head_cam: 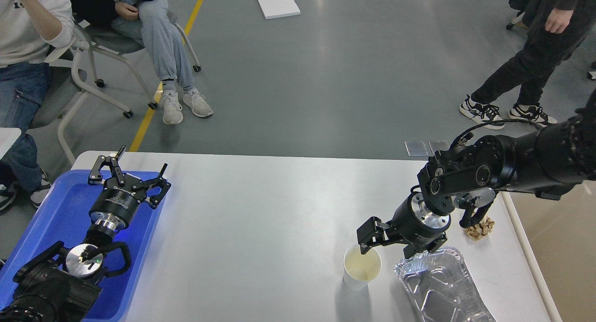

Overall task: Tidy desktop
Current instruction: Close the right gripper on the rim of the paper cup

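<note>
The white desktop (260,219) fills the lower view. On its right part stand a white paper cup (362,268), upright and open, and a foil tray (440,287) beside it. A crumpled brown paper ball (482,229) lies farther right, partly hidden by my right arm. My right gripper (386,246) is open and empty, its fingers spread just above the cup's far rim and the foil tray's far edge. My left gripper (128,173) is open and empty over the blue tray (56,219) at the left edge.
A beige bin (558,247) stands off the desktop's right edge. People sit on chairs at the back left and one stands at the back right. A white board (276,2) lies on the floor.
</note>
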